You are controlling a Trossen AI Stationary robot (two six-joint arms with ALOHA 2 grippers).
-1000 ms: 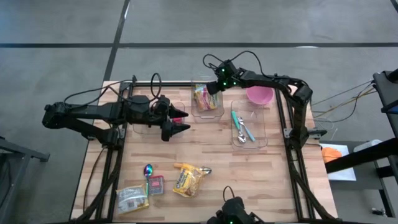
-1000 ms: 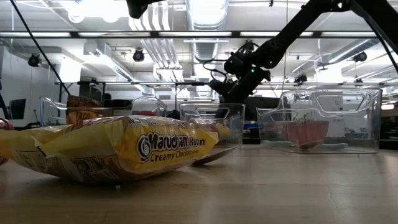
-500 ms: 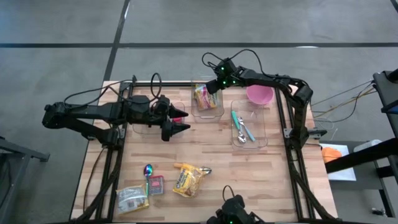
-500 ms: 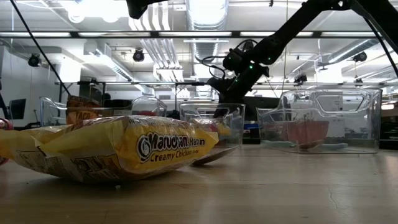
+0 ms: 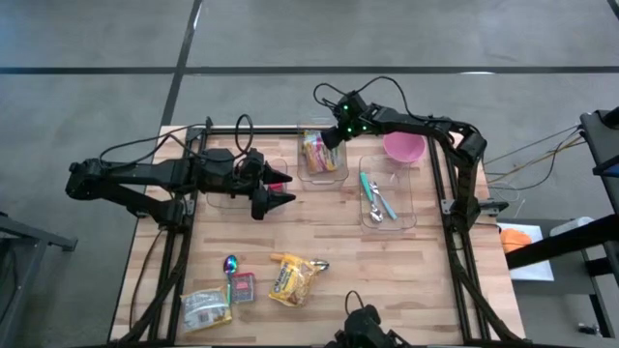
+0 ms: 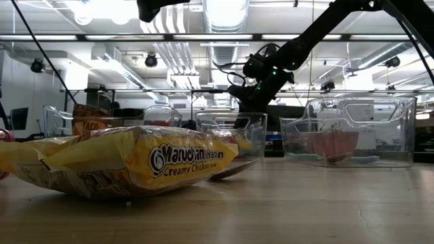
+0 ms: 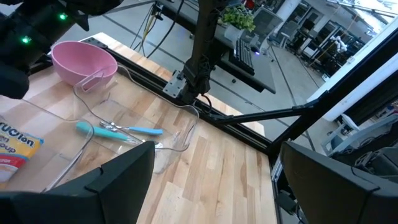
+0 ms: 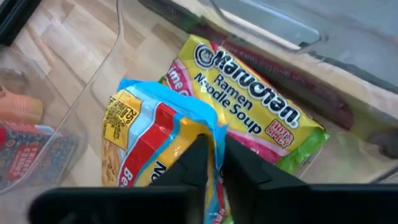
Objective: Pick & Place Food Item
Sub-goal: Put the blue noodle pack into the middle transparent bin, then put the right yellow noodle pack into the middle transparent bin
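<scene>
My right gripper (image 8: 217,165) reaches into the clear bin (image 5: 324,177) at the table's far middle, shut on a blue, red and yellow noodle packet (image 8: 155,143). Under it a yellow Maruchan ramen packet (image 8: 249,106) lies flat on the bin's floor. From above, both packets (image 5: 314,150) show inside the bin beneath my right gripper (image 5: 329,140). My left gripper (image 5: 283,190) hovers open over the table's left middle and holds nothing; its fingers (image 7: 124,180) stand wide apart. My right gripper pinches an edge of the blue, red and yellow packet (image 8: 214,134) between its two fingers. The fingers slant down into the bin from above. The packet hangs tilted below them, over the Maruchan packet; I cannot tell whether its lower end touches the bin.
A clear bin (image 5: 387,217) with cutlery and a pink bowl (image 5: 404,147) stand to the right. Another clear bin (image 5: 227,198) lies under the left arm. Near the front edge lie a yellow ramen packet (image 5: 295,278), a spoon (image 5: 230,263) and two small packets (image 5: 206,309).
My right gripper has rolled a little at the wrist while staying over the bin, still on the packet.
</scene>
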